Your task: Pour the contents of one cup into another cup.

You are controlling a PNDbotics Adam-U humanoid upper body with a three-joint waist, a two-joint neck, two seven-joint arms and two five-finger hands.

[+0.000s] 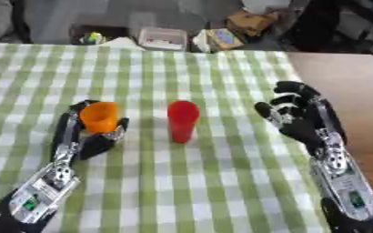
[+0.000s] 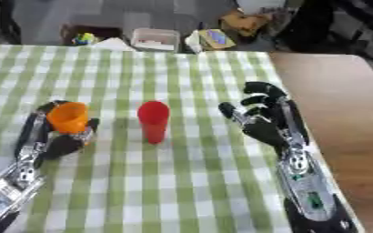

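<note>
The work surface is a table covered by a green-and-white checked tablecloth (image 1: 205, 182); bare brown tabletop (image 1: 349, 86) shows along the right edge.

Left hand (image 1: 90, 136): positioned at the left of the cloth, forearm entering from the near-left corner. Its fingers and thumb are curled round the orange cup (image 1: 100, 116), with fingers on the cup's left side and the thumb on its right. The cup is upright, mouth up. Whether its base touches the cloth cannot be determined.

Red cup (image 1: 182, 120): stands upright on the cloth near the centre, just right of the orange cup and apart from it. No hand touches it. Contents of either cup cannot be made out.

Right hand (image 2: 261, 120): located right of the red cup, well apart from it, near the cloth's right border. Its fingers are spread and slightly bent, holding nothing. The forearm runs back to the near-right corner.

Beyond the far table edge lie a white tray-like container (image 1: 163, 38) and assorted clutter, not identifiable.
</note>
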